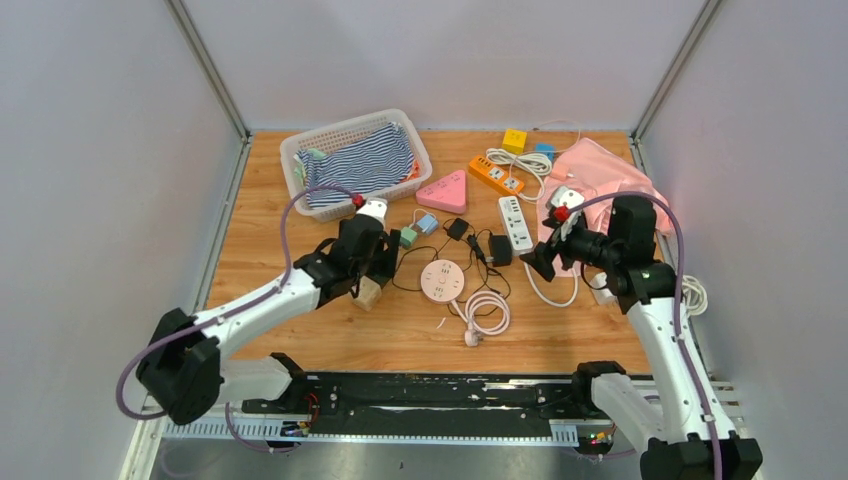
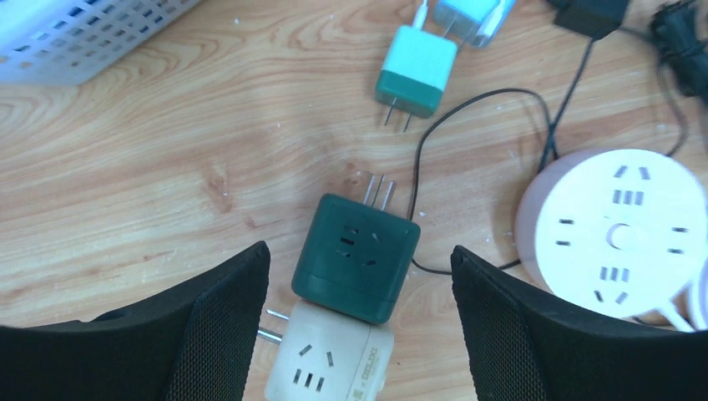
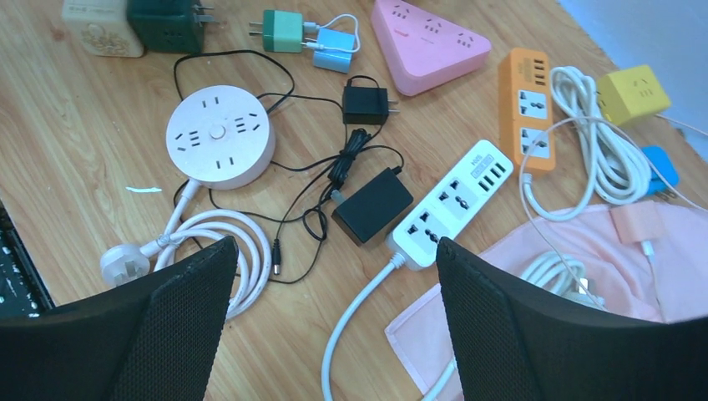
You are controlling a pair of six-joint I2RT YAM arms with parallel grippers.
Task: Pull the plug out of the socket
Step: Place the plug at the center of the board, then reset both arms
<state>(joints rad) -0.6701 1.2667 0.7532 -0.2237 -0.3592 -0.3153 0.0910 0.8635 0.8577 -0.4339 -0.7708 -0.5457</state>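
A dark green cube adapter (image 2: 357,255) lies against a cream cube socket (image 2: 330,359) on the wood table; the prongs of both show bare. My left gripper (image 2: 359,251) is open, its fingers straddling the two cubes just above them. It also shows in the top view (image 1: 372,270), over the cream cube (image 1: 368,293). My right gripper (image 3: 336,251) is open and empty above the cord of a white power strip (image 3: 455,200). A black adapter (image 3: 371,205) lies against that strip's near end; I cannot tell whether it is plugged in.
A round pink socket (image 2: 614,230) with a coiled white cord (image 3: 221,251) lies right of the cubes. A teal charger (image 2: 416,71), a pink triangular strip (image 3: 430,38), an orange strip (image 3: 526,109), a white basket (image 1: 355,160) and a pink cloth (image 1: 600,175) lie around.
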